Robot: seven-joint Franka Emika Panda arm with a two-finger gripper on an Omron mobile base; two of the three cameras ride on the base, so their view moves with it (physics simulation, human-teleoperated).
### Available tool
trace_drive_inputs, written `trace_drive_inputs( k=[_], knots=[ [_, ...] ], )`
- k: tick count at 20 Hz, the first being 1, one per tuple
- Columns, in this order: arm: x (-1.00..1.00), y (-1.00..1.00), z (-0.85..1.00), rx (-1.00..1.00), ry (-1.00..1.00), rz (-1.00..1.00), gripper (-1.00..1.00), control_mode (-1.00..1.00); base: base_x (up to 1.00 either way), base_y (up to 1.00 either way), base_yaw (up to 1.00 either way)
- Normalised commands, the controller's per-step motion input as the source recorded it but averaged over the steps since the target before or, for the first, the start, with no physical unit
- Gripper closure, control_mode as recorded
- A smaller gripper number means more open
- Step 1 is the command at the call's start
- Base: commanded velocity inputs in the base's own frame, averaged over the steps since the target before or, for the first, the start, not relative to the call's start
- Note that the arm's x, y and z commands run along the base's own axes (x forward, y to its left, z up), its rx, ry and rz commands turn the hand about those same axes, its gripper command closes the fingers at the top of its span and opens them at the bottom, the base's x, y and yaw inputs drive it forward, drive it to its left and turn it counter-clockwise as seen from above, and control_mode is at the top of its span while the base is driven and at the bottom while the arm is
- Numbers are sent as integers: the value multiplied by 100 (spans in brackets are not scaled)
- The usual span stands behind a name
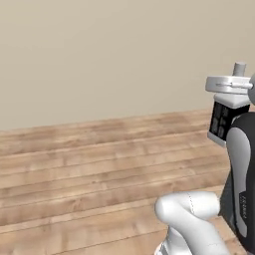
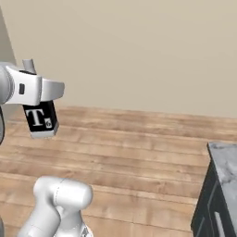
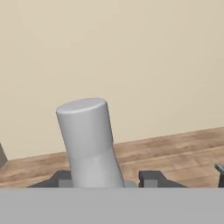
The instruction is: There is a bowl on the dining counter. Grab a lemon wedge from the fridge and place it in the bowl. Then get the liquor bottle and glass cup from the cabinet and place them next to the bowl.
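The liquor bottle (image 2: 40, 119) hangs in the air, a whitish bottle with a black label bearing a white "T". My gripper (image 2: 42, 90) is shut on the liquor bottle around its shoulder, and the narrow neck (image 2: 28, 65) sticks up above the hand. From the left base view the liquor bottle (image 1: 225, 119) and gripper (image 1: 225, 85) sit at the right edge, beside my arm. In the hand view the bottle's neck (image 3: 89, 140) rises between the two dark fingertips (image 3: 151, 177), gripper (image 3: 105, 179). The bowl, glass cup, fridge and cabinet are out of view.
A wooden plank floor (image 1: 89, 164) stretches ahead to a plain beige wall (image 1: 109, 55). The corner of a marble-topped counter (image 2: 226, 162) with a dark front stands at the lower right of the right base view.
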Motion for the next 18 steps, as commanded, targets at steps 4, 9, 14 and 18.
trace_drive_inputs(
  k=[4,9,14,18],
  knots=[
    [0,0,0,0,0,0,100,100,100,13,-35],
    [0,0,0,0,0,0,100,100,100,25,-32],
    [0,0,0,0,0,0,100,100,100,22,-31],
    [0,0,0,0,0,0,100,100,100,19,-33]
  ],
)
